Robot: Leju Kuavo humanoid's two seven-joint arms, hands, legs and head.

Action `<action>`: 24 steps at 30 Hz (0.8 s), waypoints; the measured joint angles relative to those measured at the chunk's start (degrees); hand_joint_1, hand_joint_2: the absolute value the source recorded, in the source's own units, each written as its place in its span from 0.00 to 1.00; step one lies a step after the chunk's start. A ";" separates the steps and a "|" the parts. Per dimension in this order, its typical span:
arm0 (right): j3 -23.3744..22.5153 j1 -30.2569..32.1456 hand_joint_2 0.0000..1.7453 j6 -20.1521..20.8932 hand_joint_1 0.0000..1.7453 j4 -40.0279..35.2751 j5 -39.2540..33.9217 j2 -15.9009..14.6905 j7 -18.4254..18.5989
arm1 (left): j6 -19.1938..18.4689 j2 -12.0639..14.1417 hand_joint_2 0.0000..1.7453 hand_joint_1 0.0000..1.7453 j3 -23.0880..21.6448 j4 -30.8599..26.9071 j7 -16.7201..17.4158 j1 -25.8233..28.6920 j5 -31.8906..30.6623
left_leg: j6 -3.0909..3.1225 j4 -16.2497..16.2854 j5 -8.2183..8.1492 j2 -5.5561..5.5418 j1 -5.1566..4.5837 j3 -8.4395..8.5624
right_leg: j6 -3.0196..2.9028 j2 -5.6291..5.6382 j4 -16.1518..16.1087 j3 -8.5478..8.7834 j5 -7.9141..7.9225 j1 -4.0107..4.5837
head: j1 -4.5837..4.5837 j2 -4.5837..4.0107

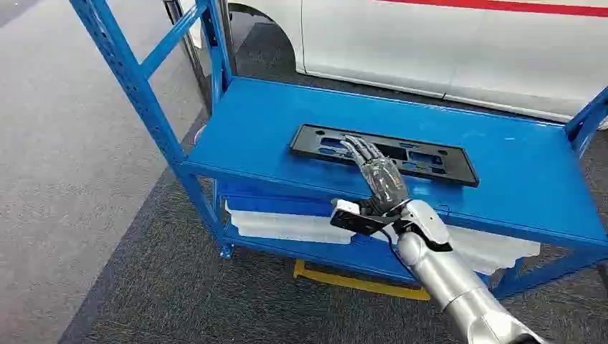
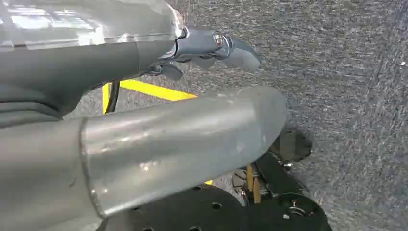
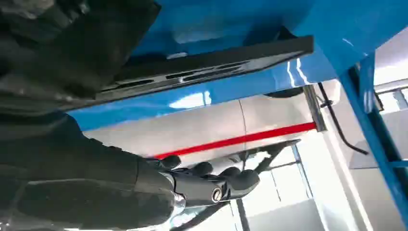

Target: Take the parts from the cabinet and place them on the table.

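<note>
A long black plastic frame (image 1: pixel 430 161) with slots lies flat on the top shelf of the blue cabinet (image 1: pixel 251 136). My right hand (image 1: pixel 380 175) reaches over the shelf's front edge, its fingers stretched out flat over the middle of the frame; I cannot tell whether they touch it. In the right wrist view the frame (image 3: pixel 216 60) runs along the blue shelf (image 3: pixel 231 14), and the thumb of my right hand (image 3: pixel 96 183) stands apart from it, with nothing held. My left hand (image 2: pixel 144 96) hangs over the carpet, holding nothing.
White foam pads (image 1: pixel 287 223) lie on the lower shelf. Blue uprights (image 1: pixel 129 79) stand at the cabinet's corners. A white vehicle (image 1: pixel 444 43) with a red stripe is parked just behind. Yellow floor tape (image 1: pixel 358 283) runs under the cabinet on the grey carpet (image 1: pixel 86 179).
</note>
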 joint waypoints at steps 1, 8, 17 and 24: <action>0.52 -0.01 1.00 -0.63 0.00 0.28 0.65 0.19 0.30 | 0.00 0.06 0.00 0.00 0.00 0.00 0.09 0.01 -0.04 | 0.00 0.00 0.00 0.00 0.00 -0.01 | 0.00 0.00 0.00 -0.01 0.00 0.00 | 0.00 0.00; 1.72 -0.05 1.00 -1.11 0.00 1.55 1.26 1.05 0.50 | 0.00 0.20 0.00 0.00 -0.02 0.00 0.11 0.03 -0.07 | 0.00 0.00 0.00 0.00 -0.01 -0.02 | 0.01 0.00 -0.01 -0.01 0.00 -0.02 | 0.00 0.00; 2.45 -0.04 1.00 -3.03 0.00 2.16 3.83 1.40 0.98 | 0.00 0.22 0.00 0.00 -0.02 0.00 0.11 0.04 -0.24 | 0.00 0.01 0.00 0.00 -0.01 -0.02 | 0.01 0.00 -0.01 -0.02 0.00 -0.02 | 0.00 0.00; 5.11 0.54 1.00 -9.09 0.00 2.23 11.69 3.54 5.18 | -0.66 0.33 0.00 0.00 -0.09 0.00 0.11 0.06 -0.96 | 0.00 0.00 0.00 0.02 0.01 -0.05 | 0.01 0.02 0.01 -0.05 0.00 0.01 | 0.00 0.00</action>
